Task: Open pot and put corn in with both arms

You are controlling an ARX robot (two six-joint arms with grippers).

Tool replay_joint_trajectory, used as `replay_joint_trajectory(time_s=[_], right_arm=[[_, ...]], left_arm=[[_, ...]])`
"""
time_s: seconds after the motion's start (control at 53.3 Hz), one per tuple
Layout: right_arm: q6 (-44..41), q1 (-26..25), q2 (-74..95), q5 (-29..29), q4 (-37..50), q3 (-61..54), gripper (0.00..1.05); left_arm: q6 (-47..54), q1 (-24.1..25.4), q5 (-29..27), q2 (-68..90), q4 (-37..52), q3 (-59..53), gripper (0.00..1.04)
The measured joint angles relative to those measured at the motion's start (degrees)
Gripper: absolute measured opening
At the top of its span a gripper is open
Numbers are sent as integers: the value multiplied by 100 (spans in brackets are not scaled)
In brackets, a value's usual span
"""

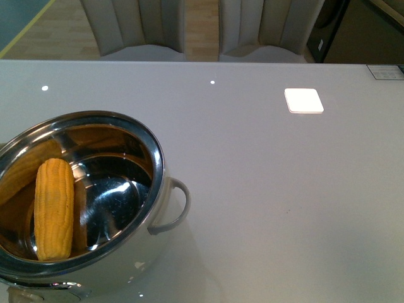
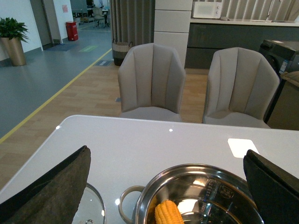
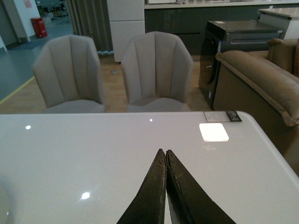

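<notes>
Grey bench [image 1: 271, 189] lies bare right of my pot [image 1: 126, 123], corn [image 1: 53, 208] inside it. Left claw [image 2: 168, 186] gapes wide, high up and short of the pot, holding nothing; right claw [image 3: 166, 161] hovers pinched closed, empty.

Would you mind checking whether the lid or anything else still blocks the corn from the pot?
Nothing visible does: the corn already lies inside the open pot, and the glass lid rests on the table beside it.

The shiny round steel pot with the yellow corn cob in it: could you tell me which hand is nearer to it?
Left. The left hand hangs open just back from and higher than the shiny round steel pot; the right hand, shut, sees only bare table.
</notes>
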Motion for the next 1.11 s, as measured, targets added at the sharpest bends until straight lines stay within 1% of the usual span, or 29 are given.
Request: replay_joint_trajectory(time_s=[0.094, 0.131, 0.244, 0.263, 0.394, 0.432, 0.507, 0.525, 0.619, 0.638, 0.694, 1.107], right_arm=[[0, 0, 0, 0, 0, 0, 2], [-7, 0, 0, 0, 0, 0, 5], [-7, 0, -2, 0, 0, 0, 24], [-7, 0, -2, 0, 0, 0, 26], [-7, 0, -2, 0, 0, 0, 58], [-7, 0, -2, 0, 0, 0, 63], [-7, 0, -2, 0, 0, 0, 77], [-7, 0, -2, 0, 0, 0, 78], [-7, 0, -2, 0, 0, 0, 96], [-4, 0, -2, 0, 0, 0, 97], [-7, 0, -2, 0, 0, 0, 96], [-7, 0, -2, 0, 0, 0, 96]], left_arm=[[0, 0, 0, 0, 0, 0, 98], [0, 0, 0, 0, 0, 0, 98], [0, 0, 0, 0, 0, 0, 98], [0, 0, 0, 0, 0, 0, 98], [0, 0, 0, 0, 0, 0, 98], [0, 0, 2, 0, 0, 0, 98], [0, 0, 0, 0, 0, 0, 98], [0, 0, 0, 0, 0, 0, 98], [0, 0, 0, 0, 0, 0, 98], [0, 0, 0, 0, 0, 0, 98], [0, 0, 0, 0, 0, 0, 98], [0, 0, 0, 0, 0, 0, 98]])
